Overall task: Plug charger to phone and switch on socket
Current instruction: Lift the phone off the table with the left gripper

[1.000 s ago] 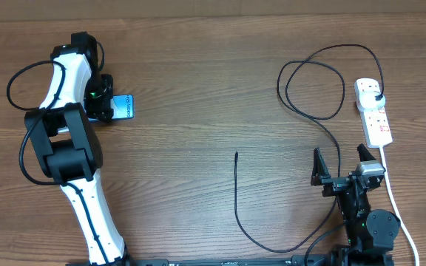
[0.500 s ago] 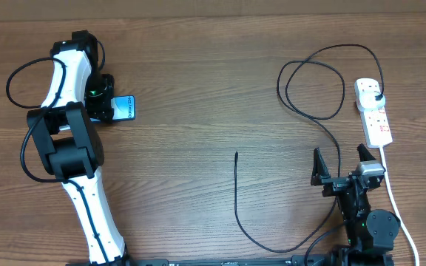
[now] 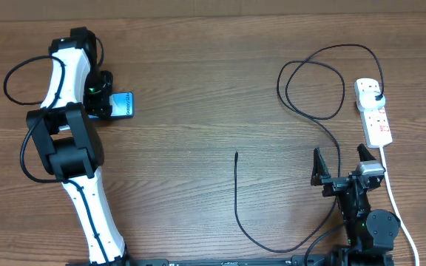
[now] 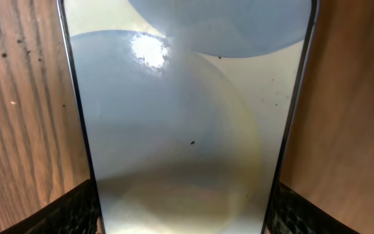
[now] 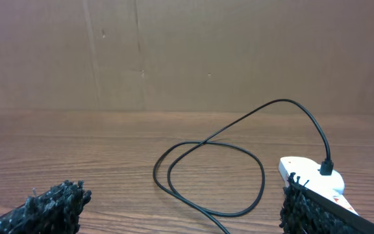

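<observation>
The phone point(image 3: 123, 104) lies at the far left of the table with its light blue screen up. In the left wrist view it point(image 4: 187, 117) fills the space between the fingers. My left gripper point(image 3: 106, 103) point(image 4: 184, 211) is shut on the phone's two long edges. The black charger cable point(image 3: 313, 89) loops at the right. Its plug point(image 3: 376, 97) sits in the white socket strip point(image 3: 376, 122), and its connector tip point(image 3: 236, 154) lies free mid-table. My right gripper point(image 3: 341, 159) point(image 5: 180, 208) is open and empty near the front edge, facing the cable loops point(image 5: 206, 175) and the socket point(image 5: 307, 172).
The strip's thick white cord point(image 3: 395, 203) runs from the socket to the front right corner, past my right arm. The charger cable curves along the front of the table point(image 3: 272, 247). A brown cardboard wall point(image 5: 174, 52) stands behind the table.
My left gripper and the phone have barely moved. The right arm, cable and socket have not moved.
</observation>
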Controlling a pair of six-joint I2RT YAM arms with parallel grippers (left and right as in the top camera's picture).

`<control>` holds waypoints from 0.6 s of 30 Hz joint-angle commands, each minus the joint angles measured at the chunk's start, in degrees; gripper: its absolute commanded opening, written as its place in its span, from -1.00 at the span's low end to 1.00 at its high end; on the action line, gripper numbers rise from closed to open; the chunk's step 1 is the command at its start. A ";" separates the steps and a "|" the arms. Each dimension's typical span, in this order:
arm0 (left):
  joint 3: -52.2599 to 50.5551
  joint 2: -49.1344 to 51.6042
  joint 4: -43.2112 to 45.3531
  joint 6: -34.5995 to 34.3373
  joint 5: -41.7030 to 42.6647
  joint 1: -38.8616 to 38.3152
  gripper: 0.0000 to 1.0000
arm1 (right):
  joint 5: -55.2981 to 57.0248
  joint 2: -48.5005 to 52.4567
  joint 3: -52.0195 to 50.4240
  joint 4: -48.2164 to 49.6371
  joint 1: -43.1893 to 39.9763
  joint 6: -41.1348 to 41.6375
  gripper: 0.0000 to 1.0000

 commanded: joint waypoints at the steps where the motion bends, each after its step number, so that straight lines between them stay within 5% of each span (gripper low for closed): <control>1: 2.99 -0.26 -0.37 1.70 -2.14 -0.11 -0.91 | -0.09 -0.57 -0.61 0.26 -0.35 -0.26 0.99; 18: 8.55 -0.26 0.00 4.79 0.24 -0.13 -0.92 | -0.09 -0.57 -0.61 0.26 -0.35 -0.26 1.00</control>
